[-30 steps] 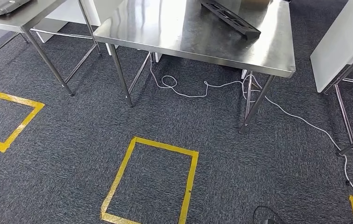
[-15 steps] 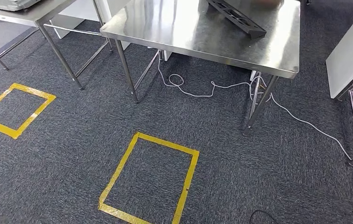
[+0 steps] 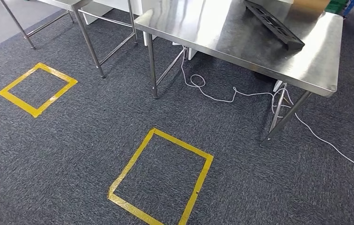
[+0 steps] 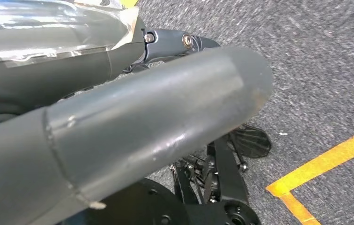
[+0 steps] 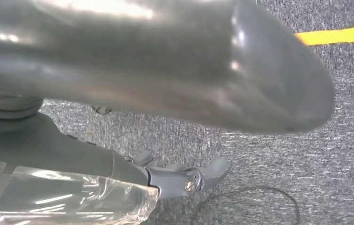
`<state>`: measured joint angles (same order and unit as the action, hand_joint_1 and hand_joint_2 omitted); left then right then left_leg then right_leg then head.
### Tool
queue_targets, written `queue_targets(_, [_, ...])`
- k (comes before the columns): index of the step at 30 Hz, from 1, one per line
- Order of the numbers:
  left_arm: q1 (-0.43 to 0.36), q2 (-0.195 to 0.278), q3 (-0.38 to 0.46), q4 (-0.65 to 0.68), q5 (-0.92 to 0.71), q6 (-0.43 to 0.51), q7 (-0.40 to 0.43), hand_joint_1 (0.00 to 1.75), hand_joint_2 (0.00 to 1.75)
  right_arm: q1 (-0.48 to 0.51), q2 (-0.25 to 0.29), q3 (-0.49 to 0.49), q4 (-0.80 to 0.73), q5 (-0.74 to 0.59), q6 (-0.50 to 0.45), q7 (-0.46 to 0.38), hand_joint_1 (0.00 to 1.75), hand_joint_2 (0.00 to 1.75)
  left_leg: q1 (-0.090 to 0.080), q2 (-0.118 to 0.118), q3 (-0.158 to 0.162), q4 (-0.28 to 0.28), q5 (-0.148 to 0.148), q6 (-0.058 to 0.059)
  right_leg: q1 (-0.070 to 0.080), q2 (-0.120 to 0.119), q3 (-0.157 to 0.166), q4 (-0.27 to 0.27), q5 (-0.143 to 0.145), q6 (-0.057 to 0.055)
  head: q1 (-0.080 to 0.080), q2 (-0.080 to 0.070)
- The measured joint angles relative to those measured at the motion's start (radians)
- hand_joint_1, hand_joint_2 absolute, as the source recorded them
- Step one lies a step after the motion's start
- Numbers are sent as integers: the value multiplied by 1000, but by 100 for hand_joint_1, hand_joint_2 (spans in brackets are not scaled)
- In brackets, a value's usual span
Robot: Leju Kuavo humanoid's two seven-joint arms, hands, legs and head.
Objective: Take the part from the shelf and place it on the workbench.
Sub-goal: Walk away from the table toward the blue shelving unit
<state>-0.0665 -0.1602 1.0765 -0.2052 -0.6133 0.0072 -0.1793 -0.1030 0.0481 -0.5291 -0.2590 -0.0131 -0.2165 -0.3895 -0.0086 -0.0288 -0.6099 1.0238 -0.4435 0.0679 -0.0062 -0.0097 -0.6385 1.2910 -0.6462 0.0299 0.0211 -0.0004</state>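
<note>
My head view has swung: compared with a second ago the whole scene has slid, the steel counter (image 3: 240,42) now sits further right and the yellow tape square (image 3: 161,176) on the carpet has shifted with it. That is my own turning and walking, not anything moving on the floor. I judge it means I am in transit, with no shelf in sight yet.

A long black part (image 3: 274,22) lies flat on the counter near its far right corner, a slim bar with open slots along it, one end pointing toward the counter's front edge. Whether it is the part I am after, I cannot say.

My left hand (image 4: 119,126) hangs beside me over the carpet, thumb large in its wrist view; it holds nothing I can see, but I cannot tell how its fingers sit. My right hand (image 5: 165,79) also hangs over carpet, fingers loosely apart and holding nothing.
</note>
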Motion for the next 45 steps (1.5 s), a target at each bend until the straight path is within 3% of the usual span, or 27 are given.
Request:
queue_targets(1, [1, 0, 0, 0, -1, 0, 0, 0, 0, -1, -1, 0, 0, 2, 0, 0, 0, 0, 0, -12, 0, 0, 1, -1, -1, 3, 6, -16, 16, 8, 0, 0])
queue_targets(3, [1, 0, 0, 0, -2, 0, 0, 0, 0, -3, -5, 0, 0, 4, -1, 0, 0, 0, 0, -37, 2, 1, 3, -4, -3, 24, 63, -142, 76, 22, 1, 0])
queue_targets(4, [1, 0, 0, 0, -2, 1, 0, 0, 0, -4, -7, 0, 0, 4, -1, 0, 0, 0, -2, -49, 1, 2, 4, -7, -2, 41, 90, -206, 100, 22, 1, 0])
queue_targets(6, [2, -1, 0, 0, -2, 2, 0, 0, 0, -5, -11, 0, 0, 5, -1, -1, 0, 0, -5, -66, -2, 4, 7, -14, 0, 60, 116, -273, 122, 14, 1, 0])
queue_targets(8, [5, 0, 0, 0, -2, 5, 1, 0, 0, -7, -14, 0, 0, 5, -1, -2, 0, 0, -4, -77, -7, 6, 10, -23, -2, 45, 120, -279, 128, 0, 1, 0])
queue_targets(10, [8, 0, 0, 0, -3, 6, 1, 0, 0, -10, -16, -1, 0, 4, -1, -3, 0, 0, -2, -50, -22, 32, -9, -32, -10, 26, 126, -285, 136, -16, -1, 0])
queue_targets(11, [9, 1, 0, 0, -3, 7, 2, 0, 0, -10, -17, -1, 0, 4, -2, -4, 0, 0, 0, -27, -39, 69, -34, -38, -15, 16, 128, -289, 139, -24, -4, 0])
queue_targets(13, [8, 0, 0, 0, -4, 6, 2, 0, 0, -9, -19, -2, 0, 4, -2, -4, 0, 0, 10, 9, -92, 185, -98, -51, -12, -6, 128, -289, 140, -32, -7, 0])
queue_targets(15, [9, 0, 0, 0, -4, 6, 2, 0, 0, -9, -21, -2, 0, 4, -2, -4, 0, 0, 24, 20, -133, 272, -126, -64, -11, -29, 126, -289, 139, -32, -7, 0])
queue_targets(16, [10, -1, 0, 0, -4, 7, 2, 0, 0, -9, -21, -3, 0, 4, -2, -4, 0, 0, 33, 25, -129, 267, -115, -71, -12, -39, 126, -289, 138, -31, -8, 0])
queue_targets(17, [10, -1, 0, 0, -4, 8, 2, 0, 0, -10, -21, -3, 0, 3, -2, -5, 0, 0, 40, 34, -106, 227, -90, -77, -13, -49, 126, -288, 137, -29, -8, 0])
queue_targets(19, [9, -1, 1, 0, -3, 12, 1, 0, 0, -11, -24, -4, 0, 2, 0, -9, 0, 0, 49, 73, -34, 99, -39, -88, -12, -66, 130, -286, 130, -19, -9, 0])
queue_targets(21, [5, -3, 1, 1, -1, 15, 0, 0, 0, -12, -26, -4, 0, 1, 2, -13, 0, 0, 45, 93, 6, 30, -25, -84, -6, -82, 133, -284, 123, -4, -4, 0])
queue_targets(24, [2, -4, 3, 0, 4, 15, -5, 0, 0, -17, -22, -5, -2, 1, 3, -21, 0, 0, 29, 64, 6, 20, -22, -58, -5, -101, 142, -285, 118, 19, 2, 0])
queue_targets(26, [1, -3, 4, 0, 6, 15, -7, 0, 0, -21, -19, -5, -3, 1, 2, -24, 0, 0, 26, 45, 9, 10, -14, -38, -11, -68, 122, -241, 90, 22, 3, 0])
queue_targets(28, [-2, -2, 4, 0, 8, 14, -10, 0, 0, -22, -16, -5, -3, 0, 1, -24, 0, 0, 23, 25, 7, 6, -8, -24, -14, -18, 61, -121, 34, 9, 4, 0])
queue_targets(29, [-3, -1, 4, 0, 10, 14, -11, 0, 0, -21, -15, -5, -3, 0, 1, -23, 0, 0, 20, 12, 5, 7, -7, -19, -14, -6, 25, -53, 10, 5, 5, 0])
queue_targets(30, [-3, -1, 4, 0, 10, 14, -12, 0, 0, -20, -15, -6, -3, -1, 0, -22, 0, 0, 17, -2, 4, 7, -6, -18, -12, 1, -3, -6, 0, 4, 5, 0])
queue_targets(31, [-3, -1, 4, 0, 10, 13, -12, 0, 0, -19, -16, -8, -3, -3, -1, -20, 0, 0, 14, -16, 4, 7, -6, -17, -10, 5, -12, 4, 7, 7, 5, 0])
queue_targets(32, [-3, -1, 4, 0, 10, 13, -13, 0, 0, -19, -17, -10, -3, -5, -1, -20, 0, 0, 12, -30, 5, 7, -5, -16, -7, 9, -3, -24, 29, 12, 5, 0])
queue_targets(34, [-3, -1, 5, 0, 12, 14, -13, 0, 0, -21, -18, -14, -3, -8, 2, -20, 0, 0, 8, -55, 5, 9, -3, -17, -4, 35, 53, -157, 88, 18, 5, 0])
queue_targets(36, [-3, -1, 8, 0, 16, 16, -13, 0, 0, -23, -18, -16, -3, -9, 2, -22, 0, 0, 4, -75, 4, 11, -3, -23, -2, 61, 93, -254, 126, 9, 4, 0])
queue_targets(37, [-3, -1, 13, 0, 20, 19, -13, 0, 0, -26, -17, -16, -3, -9, 1, -22, 0, 0, 3, -83, 3, 11, -2, -28, 0, 65, 99, -269, 131, 1, 3, 0])
queue_targets(39, [-1, 0, 23, 0, 25, 24, -13, 0, 0, -35, -13, -16, -4, -8, -7, -20, 0, 0, 5, -92, -3, 12, -1, -37, -2, 48, 104, -274, 139, -15, 2, 0])
queue_targets(41, [0, 1, 29, 0, 27, 27, -12, 0, 0, -43, -8, -16, -7, -7, -15, -17, 0, 0, 7, -54, -23, 48, -27, -47, -8, 29, 108, -281, 147, -31, -2, 0])
queue_targets(43, [-2, 2, 30, 0, 28, 28, -12, 0, 0, -43, -6, -16, -8, -7, -18, -15, 0, 0, 12, -1, -70, 150, -90, -58, -8, 6, 108, -284, 150, -39, -7, 0])
queue_targets(45, [-3, 1, 30, 0, 28, 28, -12, 0, 0, -41, -5, -16, -8, -7, -18, -14, 0, 0, 22, 18, -120, 257, -135, -70, -6, -19, 107, -284, 149, -41, -9, 0])
